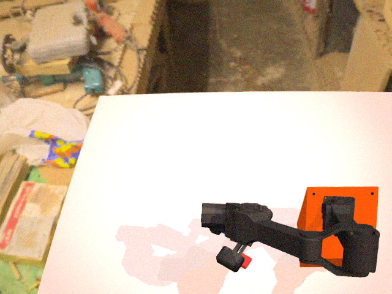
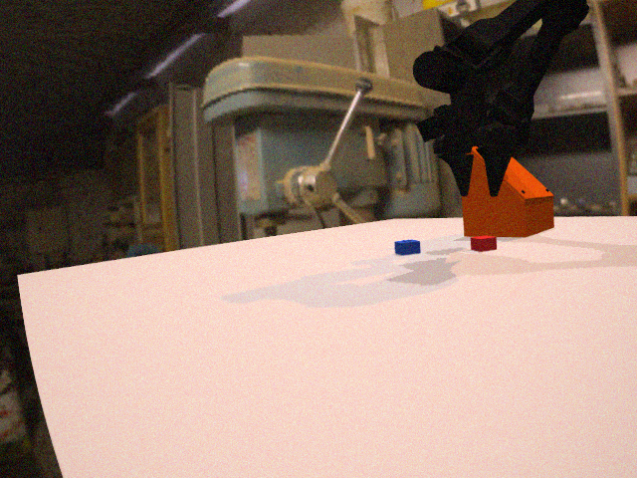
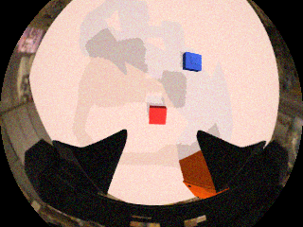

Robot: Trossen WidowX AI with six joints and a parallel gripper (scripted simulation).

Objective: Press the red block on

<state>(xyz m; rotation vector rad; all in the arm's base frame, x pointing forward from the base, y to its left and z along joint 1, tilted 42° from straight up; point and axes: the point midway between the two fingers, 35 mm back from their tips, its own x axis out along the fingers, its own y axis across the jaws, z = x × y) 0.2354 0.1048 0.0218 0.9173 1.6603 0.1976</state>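
"Where is your red block point(image 1: 245, 261) point(image 2: 483, 243) point(image 3: 157, 115)?"

"It sits on the white table point(image 1: 190, 142) point(image 2: 309, 370) point(image 3: 62, 71), under your gripper point(image 2: 479, 195) point(image 3: 163, 134). The blue block point(image 2: 406, 247) point(image 3: 192, 61) is apart from it, off to one side."

"Is my gripper holding it?"

"No. Your gripper is open as wide as it goes, with nothing in it. It hangs up above the table."

"What could go wrong for me?"

"In the wrist view, the red block is in front of the gap between your two fingers. If you come down without lining up, a finger tip could land on it and push it away. If you grab just an edge, it could twist, because only a bit of it is held."

"And after that?"

"If you hold it crooked, it may not click on, since the two blocks won't match. If you push off to one side, the blue block could slide, as I see nothing holding it. And if you let go too soon, the red one might just sit loose on top."

"Are there any words I can read?"

"No. The box point(image 1: 33, 218) on the left of the top view has a red stripe with marks on it, but they're too fuzzy. I can't read a name on anything."
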